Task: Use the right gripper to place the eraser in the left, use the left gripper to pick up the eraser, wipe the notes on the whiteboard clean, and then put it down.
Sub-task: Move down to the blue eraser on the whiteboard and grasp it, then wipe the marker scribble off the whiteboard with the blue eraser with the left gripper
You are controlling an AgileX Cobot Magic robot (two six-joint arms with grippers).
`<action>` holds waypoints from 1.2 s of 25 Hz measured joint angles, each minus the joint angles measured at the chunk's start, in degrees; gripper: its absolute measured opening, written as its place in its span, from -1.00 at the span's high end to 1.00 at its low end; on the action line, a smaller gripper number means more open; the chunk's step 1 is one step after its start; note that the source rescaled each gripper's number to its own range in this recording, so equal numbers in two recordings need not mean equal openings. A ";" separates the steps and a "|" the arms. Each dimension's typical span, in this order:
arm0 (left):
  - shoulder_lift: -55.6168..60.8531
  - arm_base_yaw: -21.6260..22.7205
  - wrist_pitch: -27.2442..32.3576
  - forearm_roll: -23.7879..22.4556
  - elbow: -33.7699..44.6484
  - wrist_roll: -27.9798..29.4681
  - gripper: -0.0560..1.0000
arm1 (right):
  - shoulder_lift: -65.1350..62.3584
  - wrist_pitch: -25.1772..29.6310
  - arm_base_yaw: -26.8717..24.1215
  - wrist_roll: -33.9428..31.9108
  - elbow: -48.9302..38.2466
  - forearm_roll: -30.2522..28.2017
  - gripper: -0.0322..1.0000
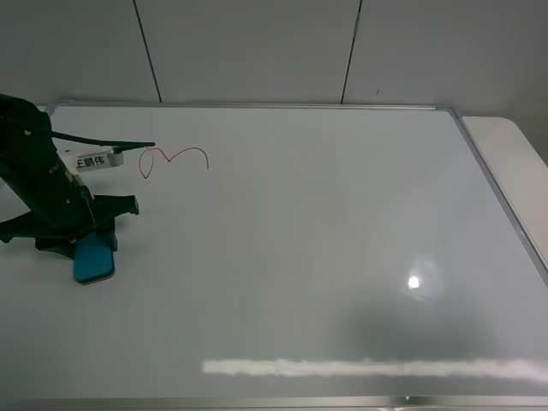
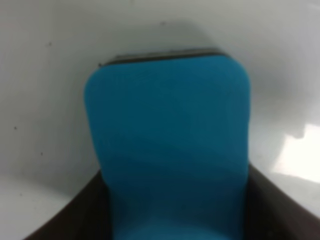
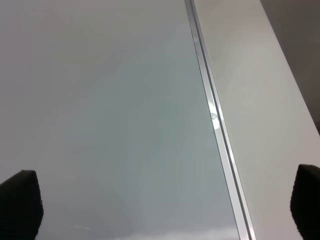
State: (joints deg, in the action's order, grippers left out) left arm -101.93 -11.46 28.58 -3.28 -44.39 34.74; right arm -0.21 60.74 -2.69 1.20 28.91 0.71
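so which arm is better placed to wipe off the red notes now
Left. The left hand is shut on the eraser, which rests on the whiteboard close to the notes. The right hand is open and empty over the board's right frame, well away from them.

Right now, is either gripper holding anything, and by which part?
The left gripper is shut on the eraser, gripping its two long sides at one end. The right gripper is open and empty above the whiteboard.

eraser [image 2: 167, 145]: blurred in the left wrist view, near end cut off; far end visible
right gripper [image 3: 165, 205]: only fingertips show, cropped at edges
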 joint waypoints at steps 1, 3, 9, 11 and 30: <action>0.00 0.00 0.07 0.00 -0.05 -0.05 0.85 | 0.00 0.00 0.00 0.00 0.00 0.00 -1.00; 0.00 0.00 0.07 0.05 -0.05 -0.11 0.85 | 0.00 0.00 0.00 0.00 0.00 0.00 -1.00; 0.24 0.00 1.57 0.22 -0.96 -1.90 0.85 | 0.00 0.00 0.00 0.00 0.00 0.00 -1.00; 0.89 0.00 3.85 0.25 -2.81 -2.54 0.85 | 0.00 0.00 0.00 0.00 0.00 0.00 -1.00; -9.37 4.97 27.84 0.66 -37.79 -20.98 0.85 | 0.00 0.00 0.00 0.00 0.00 0.00 -1.00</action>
State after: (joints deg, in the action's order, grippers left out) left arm -111.30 -6.49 56.41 -2.62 -82.18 13.76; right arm -0.21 60.74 -2.69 1.20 28.91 0.71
